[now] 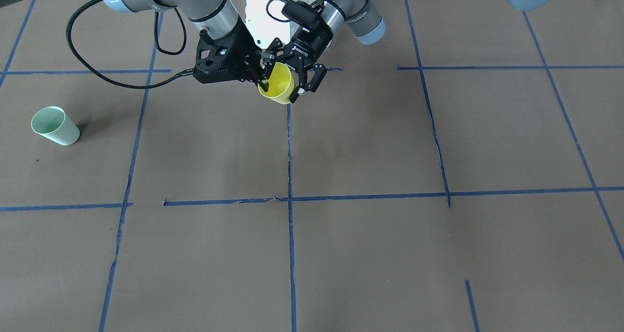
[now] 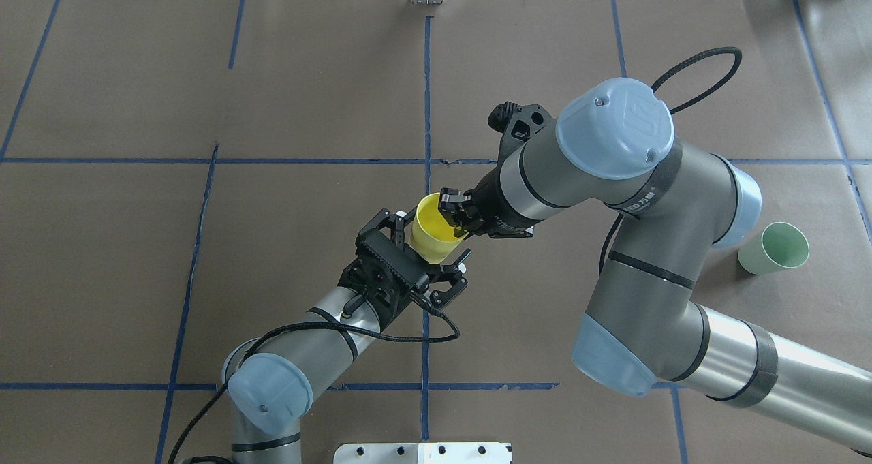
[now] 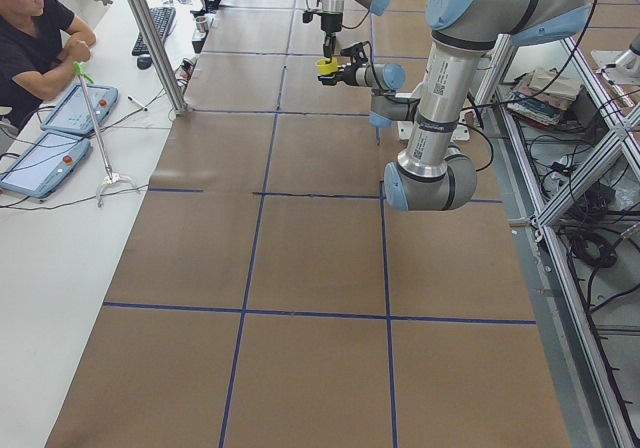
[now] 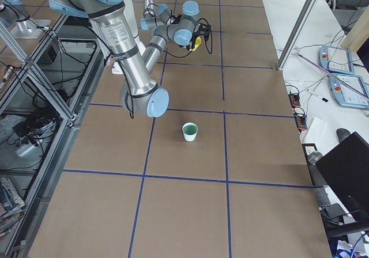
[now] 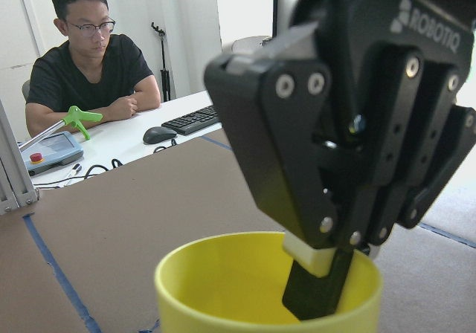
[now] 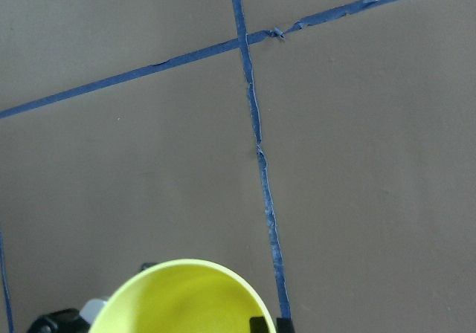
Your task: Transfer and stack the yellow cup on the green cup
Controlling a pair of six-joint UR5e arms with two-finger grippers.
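The yellow cup (image 2: pixel 430 236) is held above the table's middle, near the robot's base, and tilted; it also shows in the front view (image 1: pixel 279 86). My right gripper (image 2: pixel 455 220) is shut on its rim, with one finger (image 5: pixel 316 292) inside the cup. My left gripper (image 2: pixel 436 235) is open, its fingers spread on either side of the cup's lower body and apart from it. The cup's rim fills the bottom of the right wrist view (image 6: pixel 178 296). The green cup (image 2: pixel 773 247) stands upright on the table far to my right (image 1: pixel 53 126).
Blue tape lines (image 2: pixel 427 96) divide the brown table into squares. A seated person (image 3: pixel 35 38) is at a white desk with tablets along the table's far side. The robot's white base plate (image 2: pixel 422 452) is at the near edge.
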